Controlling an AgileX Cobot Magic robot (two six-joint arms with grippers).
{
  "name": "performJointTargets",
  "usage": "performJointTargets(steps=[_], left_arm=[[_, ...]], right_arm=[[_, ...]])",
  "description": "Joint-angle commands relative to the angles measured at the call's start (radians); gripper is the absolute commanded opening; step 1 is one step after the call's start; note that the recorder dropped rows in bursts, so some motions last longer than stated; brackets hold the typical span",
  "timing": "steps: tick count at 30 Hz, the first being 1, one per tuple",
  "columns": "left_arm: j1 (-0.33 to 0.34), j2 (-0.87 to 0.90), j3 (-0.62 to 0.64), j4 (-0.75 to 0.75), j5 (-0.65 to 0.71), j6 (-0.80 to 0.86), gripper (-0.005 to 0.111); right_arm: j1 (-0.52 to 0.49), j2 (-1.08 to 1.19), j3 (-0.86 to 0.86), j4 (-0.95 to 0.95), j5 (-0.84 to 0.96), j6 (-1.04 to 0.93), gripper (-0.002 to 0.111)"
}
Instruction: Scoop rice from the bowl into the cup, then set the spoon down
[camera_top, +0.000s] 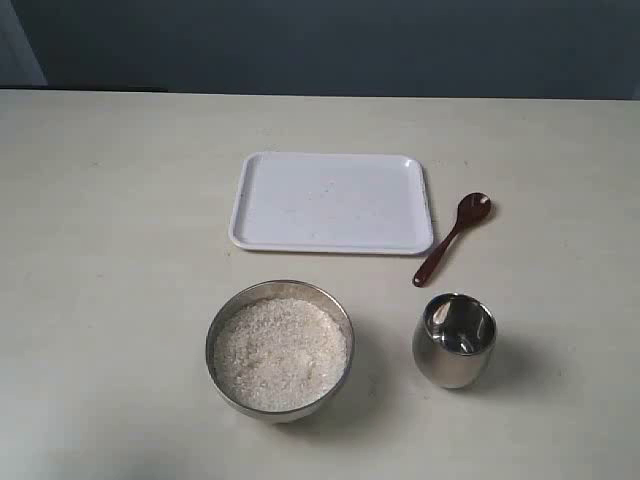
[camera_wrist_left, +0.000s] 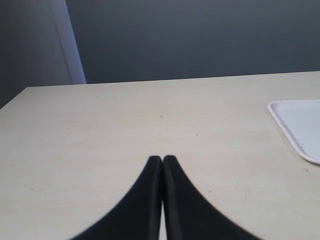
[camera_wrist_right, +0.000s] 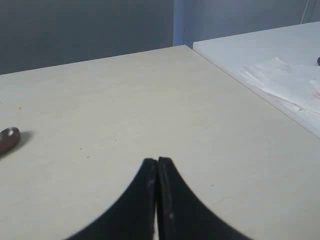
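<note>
On the counter, your spoon lies just beside the tray.
Your left fingers and right fingers are pressed together.

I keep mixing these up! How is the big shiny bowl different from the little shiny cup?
The wide, round steel bowl is broader and shallower; the small, rounded steel cup is narrower and taller for its width. The bowl is filled with white rice grains; the cup looks empty, with a mirror-like inside. Both are shiny steel, handleless, and stand upright on the table, apart from each other.
</note>
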Motion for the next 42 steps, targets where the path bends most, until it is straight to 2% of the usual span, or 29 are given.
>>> performJointTargets(steps=[1,16,22,25,28,31,33,36,42], left_arm=[[0.002,-0.004,-0.002,0.006,-0.014,-0.003,0.001],[0.002,-0.004,-0.002,0.006,-0.014,-0.003,0.001],[0.002,-0.004,-0.002,0.006,-0.014,-0.003,0.001],[0.002,-0.004,-0.002,0.006,-0.014,-0.003,0.001],[0.002,-0.004,-0.002,0.006,-0.014,-0.003,0.001],[0.002,-0.004,-0.002,0.006,-0.014,-0.003,0.001],[0.002,-0.004,-0.002,0.006,-0.014,-0.003,0.001],[0.002,-0.004,-0.002,0.006,-0.014,-0.003,0.001],[0.002,-0.004,-0.002,0.006,-0.014,-0.003,0.001]], right_arm=[[-0.007,-0.003,0.005,0.001,-0.012,0.000,0.000],[-0.007,-0.003,0.005,-0.004,-0.014,0.000,0.000],[-0.007,-0.003,0.005,-0.139,-0.167,0.000,0.000],[-0.007,-0.003,0.005,0.059,-0.319,0.079,0.000],[-0.007,-0.003,0.005,0.488,-0.444,0.251,0.000],[-0.007,-0.003,0.005,0.849,-0.433,0.379,0.000],[-0.007,-0.003,0.005,0.886,-0.369,0.350,0.000],[-0.007,-0.003,0.005,0.734,-0.317,0.238,0.000],[-0.007,-0.003,0.005,0.768,-0.141,0.248,0.000]])
